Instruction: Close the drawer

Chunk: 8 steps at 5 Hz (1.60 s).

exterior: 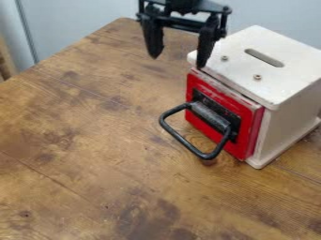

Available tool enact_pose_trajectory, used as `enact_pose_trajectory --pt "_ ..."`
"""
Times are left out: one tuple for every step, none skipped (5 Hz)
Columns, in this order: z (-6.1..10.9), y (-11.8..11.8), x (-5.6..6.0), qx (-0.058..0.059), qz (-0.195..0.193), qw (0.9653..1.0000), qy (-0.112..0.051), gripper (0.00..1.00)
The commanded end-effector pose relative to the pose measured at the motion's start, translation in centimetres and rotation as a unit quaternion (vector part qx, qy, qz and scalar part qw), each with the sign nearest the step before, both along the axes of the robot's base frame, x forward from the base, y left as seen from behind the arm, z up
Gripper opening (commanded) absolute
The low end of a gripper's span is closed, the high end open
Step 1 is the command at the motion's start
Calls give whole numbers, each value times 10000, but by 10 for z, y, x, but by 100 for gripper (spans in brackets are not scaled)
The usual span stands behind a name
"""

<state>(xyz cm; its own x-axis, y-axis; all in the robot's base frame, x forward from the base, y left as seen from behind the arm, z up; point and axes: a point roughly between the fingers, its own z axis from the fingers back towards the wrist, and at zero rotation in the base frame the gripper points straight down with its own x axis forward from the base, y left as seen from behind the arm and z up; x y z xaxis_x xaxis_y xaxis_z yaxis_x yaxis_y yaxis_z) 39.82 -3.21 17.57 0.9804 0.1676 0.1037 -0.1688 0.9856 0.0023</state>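
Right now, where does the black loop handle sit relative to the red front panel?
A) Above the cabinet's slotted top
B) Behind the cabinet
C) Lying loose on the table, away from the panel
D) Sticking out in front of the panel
D: the black loop handle juts forward from the red front panel, out over the wooden table.

One cabinet (273, 70), one black handle (189, 142), seemingly two screws (257, 77).

The black robot gripper (178, 58) hangs at the top of the view, pointing downward. Its two fingers (206, 46) are spread well apart.
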Motion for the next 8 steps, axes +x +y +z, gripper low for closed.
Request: enact_pose_trajectory --pt "32 -6 -3 -35 396 9983 -435 0" --pt "27 -21 -2 -25 530 9979 -380 100" --pt "22 -23 -1 -25 627 9975 -338 100" --pt "18 -17 2 -28 767 9966 -303 100" --pt "20 -11 5 -61 909 9953 -328 100" --pt "17 -7 -2 -36 1092 9936 -285 100" --pt "24 -7 -9 -70 1286 9911 -341 100" --pt "38 -5 -9 -184 1325 9897 -500 100"
